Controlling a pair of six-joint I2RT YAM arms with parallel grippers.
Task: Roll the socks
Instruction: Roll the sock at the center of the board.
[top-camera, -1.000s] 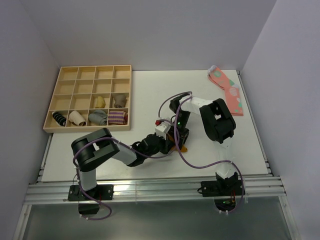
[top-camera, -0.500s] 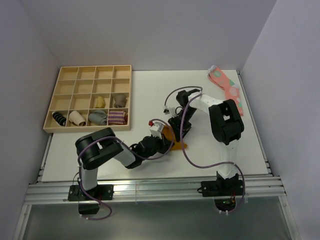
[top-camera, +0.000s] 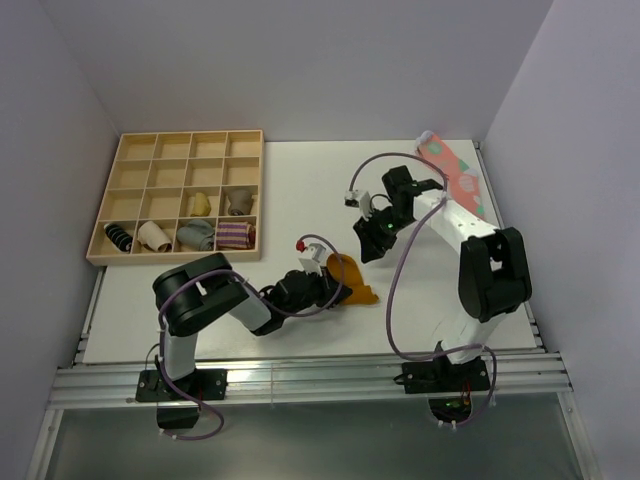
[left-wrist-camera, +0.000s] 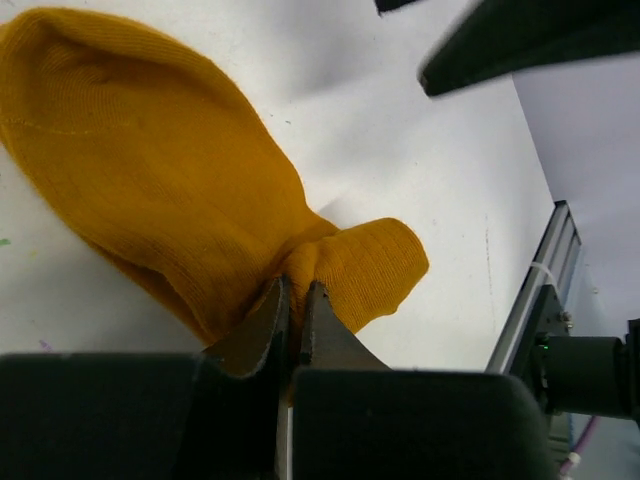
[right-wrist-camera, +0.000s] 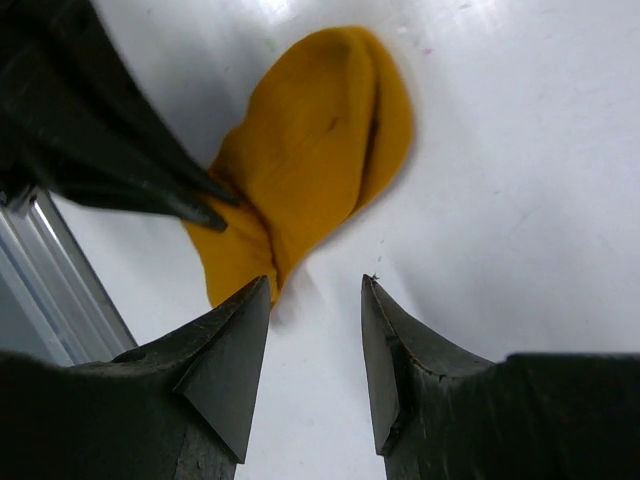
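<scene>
The mustard-orange sock (top-camera: 351, 279) lies flat on the white table near the middle front. No brown cuff shows in any view. My left gripper (top-camera: 333, 287) reaches in low from the left and is shut on a pinched fold near the sock's narrow end. In the left wrist view the two fingertips (left-wrist-camera: 272, 300) squeeze the sock (left-wrist-camera: 160, 180), gripper midpoint (left-wrist-camera: 296, 287). My right gripper (top-camera: 366, 243) is open and empty, raised behind and to the right of the sock. In the right wrist view the sock (right-wrist-camera: 320, 140) lies beyond the open gripper (right-wrist-camera: 316, 282).
A wooden compartment tray (top-camera: 180, 140) stands at the back left, with sock bundles in its front rows. A pink sock with pale spots (top-camera: 455, 180) lies at the back right by the wall. The metal rail (top-camera: 300, 378) runs along the table's front edge.
My right gripper has pulled off the sock, moving up and back to the right, and its arm has swung right. The sock is now uncovered. My left gripper still holds it.
</scene>
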